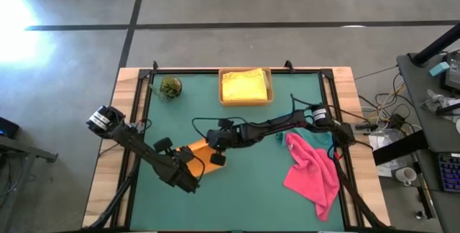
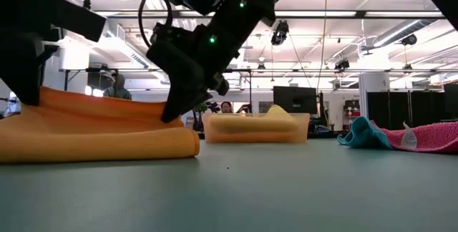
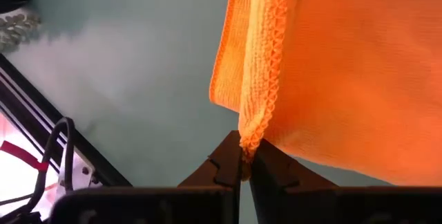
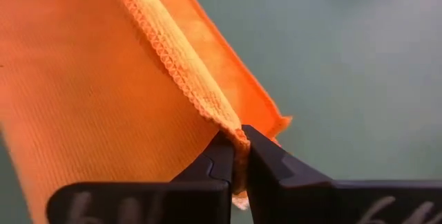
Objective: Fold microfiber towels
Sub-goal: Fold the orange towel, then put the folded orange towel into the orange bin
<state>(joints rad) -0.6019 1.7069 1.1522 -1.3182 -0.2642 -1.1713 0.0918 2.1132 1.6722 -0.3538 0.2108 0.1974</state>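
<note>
Mid-table, pinched at doubled hems of an orange microfiber towel (image 1: 200, 152): left gripper (image 3: 243, 163) and right gripper (image 4: 238, 148); likely to skew the fold if either thin pinch slips.

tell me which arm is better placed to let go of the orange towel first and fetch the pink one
Right, probably. Both tools are shut on the orange towel, the left tool and right tool each pinching a hemmed edge. The right arm's base sits beside the pink towel; the left arm stands across the table.
</note>
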